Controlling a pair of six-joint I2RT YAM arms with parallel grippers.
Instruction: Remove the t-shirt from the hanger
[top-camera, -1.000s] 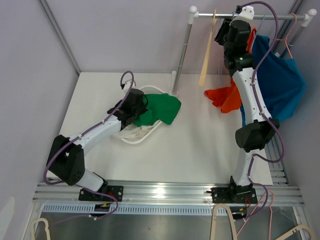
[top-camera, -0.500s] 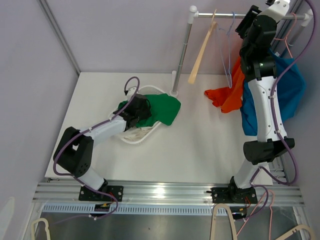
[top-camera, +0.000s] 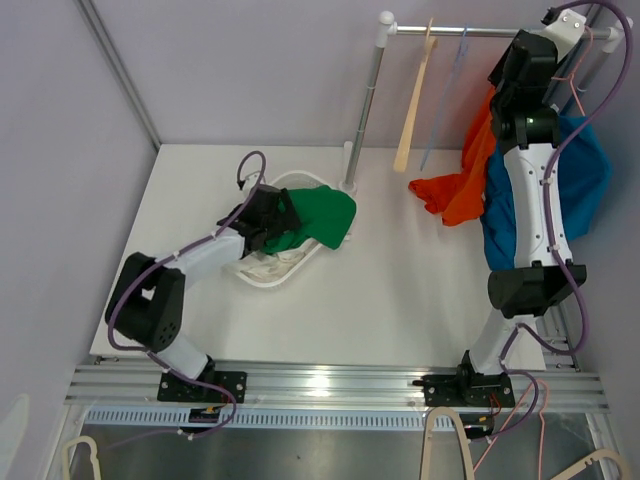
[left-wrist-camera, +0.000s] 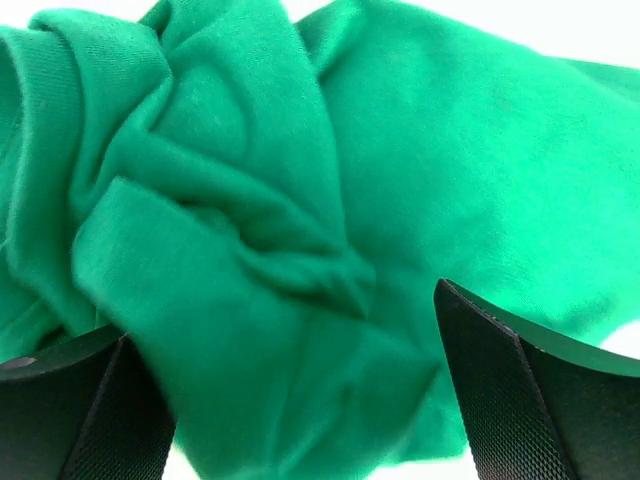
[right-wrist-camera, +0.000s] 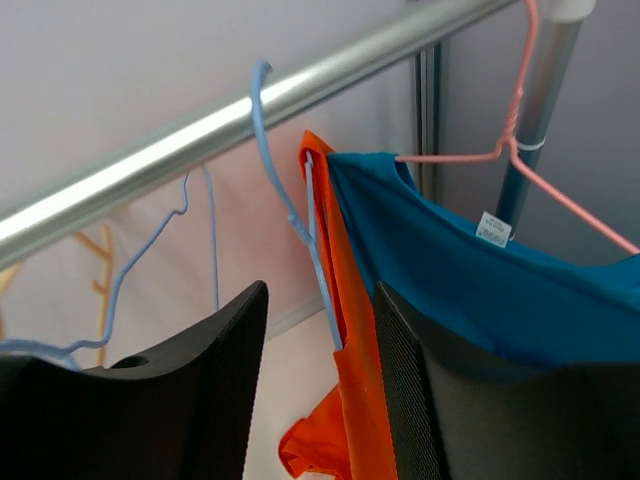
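An orange t-shirt (right-wrist-camera: 355, 330) hangs on a light-blue wire hanger (right-wrist-camera: 290, 210) from the metal rail (right-wrist-camera: 200, 135). My right gripper (right-wrist-camera: 320, 390) is up at the rail (top-camera: 470, 30), open, with that hanger's wire and the shirt's shoulder between its fingers. The shirt (top-camera: 468, 185) trails down to the table. A green t-shirt (top-camera: 320, 215) lies crumpled in the white basket (top-camera: 262, 280). My left gripper (top-camera: 268, 218) hovers just over it, jaws wide open; in the left wrist view green cloth (left-wrist-camera: 300, 200) fills the gap between the fingers.
A blue t-shirt (right-wrist-camera: 500, 290) hangs on a pink hanger (right-wrist-camera: 520, 130) right beside the orange one. To its left on the rail are an empty light-blue hanger (top-camera: 445, 100) and a wooden hanger (top-camera: 413, 110). The rack's post (top-camera: 365, 110) stands behind the basket.
My left gripper has opened and moved down over the green t-shirt in the basket. My right arm has moved right along the rail, from the wooden hanger to the orange t-shirt's hanger.
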